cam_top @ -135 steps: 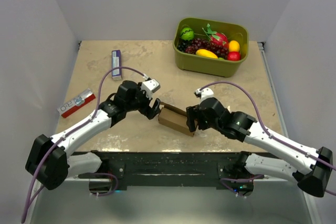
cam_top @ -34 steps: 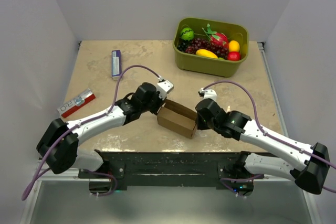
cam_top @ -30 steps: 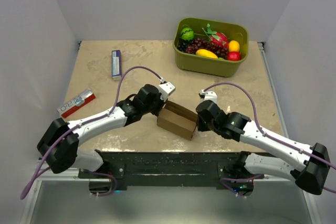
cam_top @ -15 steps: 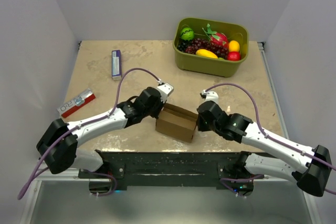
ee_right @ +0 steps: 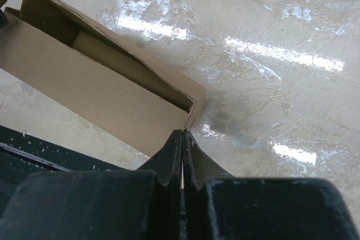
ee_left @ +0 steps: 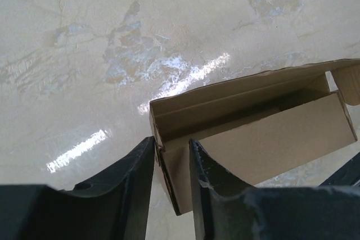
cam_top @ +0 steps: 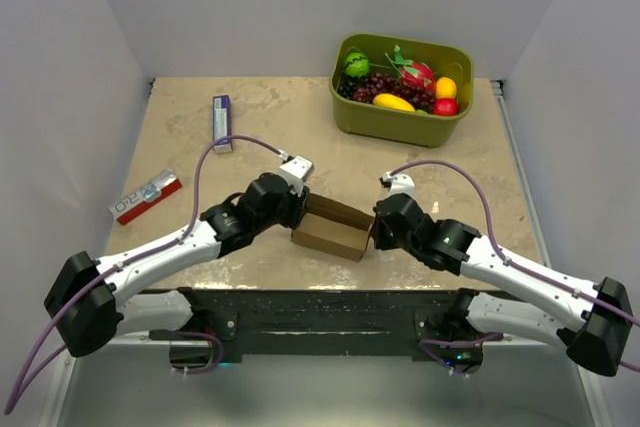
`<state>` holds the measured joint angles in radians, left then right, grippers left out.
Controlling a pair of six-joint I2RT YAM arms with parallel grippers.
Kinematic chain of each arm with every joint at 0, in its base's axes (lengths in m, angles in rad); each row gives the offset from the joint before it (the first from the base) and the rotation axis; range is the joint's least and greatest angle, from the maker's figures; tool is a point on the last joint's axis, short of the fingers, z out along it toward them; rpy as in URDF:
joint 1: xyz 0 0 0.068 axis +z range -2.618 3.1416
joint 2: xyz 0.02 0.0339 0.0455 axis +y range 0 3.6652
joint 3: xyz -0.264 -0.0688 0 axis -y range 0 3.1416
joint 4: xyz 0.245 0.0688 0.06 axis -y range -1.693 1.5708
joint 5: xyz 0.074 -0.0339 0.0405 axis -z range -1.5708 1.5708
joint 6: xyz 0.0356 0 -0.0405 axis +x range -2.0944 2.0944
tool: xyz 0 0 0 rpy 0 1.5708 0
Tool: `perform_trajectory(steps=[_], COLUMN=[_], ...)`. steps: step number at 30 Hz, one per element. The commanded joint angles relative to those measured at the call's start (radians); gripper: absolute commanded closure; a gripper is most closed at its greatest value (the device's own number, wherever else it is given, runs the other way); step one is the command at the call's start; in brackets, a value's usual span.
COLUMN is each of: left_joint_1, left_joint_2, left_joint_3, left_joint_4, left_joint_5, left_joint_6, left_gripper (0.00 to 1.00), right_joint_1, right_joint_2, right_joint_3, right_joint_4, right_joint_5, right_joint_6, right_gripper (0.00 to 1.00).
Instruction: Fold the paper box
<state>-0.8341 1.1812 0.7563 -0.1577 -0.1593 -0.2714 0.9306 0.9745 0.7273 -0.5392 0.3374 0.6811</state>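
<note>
The paper box (cam_top: 330,230) is a small brown carton held above the table between both arms, its long top side open. In the left wrist view the paper box (ee_left: 253,133) shows its hollow inside, and my left gripper (ee_left: 171,141) stands open with the carton's left end corner between its fingers. From above, the left gripper (cam_top: 297,209) sits at that end. My right gripper (ee_right: 182,133) is shut on the thin cardboard edge at the right end corner of the paper box (ee_right: 84,88). In the top view the right gripper (cam_top: 373,232) meets the carton's right end.
A green bin (cam_top: 392,125) of toy fruit stands at the back right. A slim purple-and-white box (cam_top: 222,123) lies at the back left, a red-and-white box (cam_top: 146,196) at the left edge. The black mounting rail (cam_top: 320,309) runs along the near edge.
My left gripper has closed and begun to open again around the carton's left end, and the left arm has drawn back to the left. The carton shifted slightly. The right gripper has closed at its end.
</note>
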Motion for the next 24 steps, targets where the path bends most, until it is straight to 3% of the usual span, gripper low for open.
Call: perform_trajectory(steps=[1, 5, 14, 18, 24], left_joint_1=[-0.007, -0.007, -0.007, -0.007, -0.007], left_joint_2=[-0.049, -0.08, -0.152, -0.181, -0.137], left_joint_3=[-0.041, -0.093, -0.161, -0.212, -0.244], left_joint_4=[0.06, 0.069, 0.049, 0.105, 0.142], left_joint_5=[0.0, -0.008, -0.054, -0.031, 0.001], left_joint_6=[-0.041, -0.075, -0.156, -0.178, -0.186], left_gripper=[0.59, 0.44, 0.32, 0.33, 0.45], right_joint_1=[0.004, 0.004, 0.004, 0.004, 0.007], right_joint_2=[-0.011, -0.008, -0.002, 0.003, 0.006], right_joint_3=[-0.008, -0.009, -0.009, -0.008, -0.006], right_joint_4=[0.041, 0.042, 0.048, 0.051, 0.062], right_joint_5=[-0.011, -0.011, -0.018, -0.021, -0.032], right_joint_6=[-0.008, -0.012, -0.015, -0.017, -0.014], right_gripper=[1.0, 1.0, 1.0, 1.0, 1.0])
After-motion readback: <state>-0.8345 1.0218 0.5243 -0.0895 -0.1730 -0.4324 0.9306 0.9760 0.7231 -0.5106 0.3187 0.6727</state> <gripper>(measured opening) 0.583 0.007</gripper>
